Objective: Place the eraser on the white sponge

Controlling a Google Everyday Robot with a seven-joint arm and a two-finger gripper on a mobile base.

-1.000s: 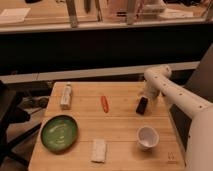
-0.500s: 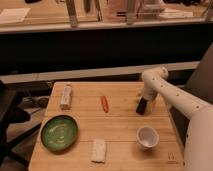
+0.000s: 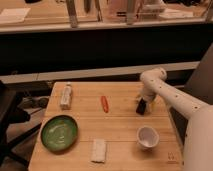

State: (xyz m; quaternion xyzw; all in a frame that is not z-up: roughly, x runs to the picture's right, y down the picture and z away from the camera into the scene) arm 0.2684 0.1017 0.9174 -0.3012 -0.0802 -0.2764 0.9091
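Camera view shows a wooden table (image 3: 125, 125) with the robot's white arm reaching in from the right. Its gripper (image 3: 142, 106) is lowered to the tabletop near the far right edge. A small dark shape sits right at its tip, and I take this to be the eraser (image 3: 141, 110). The pincer is spread around the eraser, but not yet pinching it. The eraser appears to rest on the wood and not to be lifted.

The white sponge (image 3: 99, 150) lies flat near the front edge, left of centre, well apart from the gripper, and nothing sits on it. Between the two stands a white cup (image 3: 147, 136), just in front of the gripper. An orange-red stick (image 3: 104, 103) lies to the gripper's left. A green plate (image 3: 59, 132) and a whitish packet (image 3: 66, 96) occupy the left side.

Judging by this layout, the task is at an early stage, with the reach to the eraser made and a grasp perhaps forming. The lift, the carry across the table towards the front left and the placing on the sponge are all left to do. The cup looks like the one thing close to that path.
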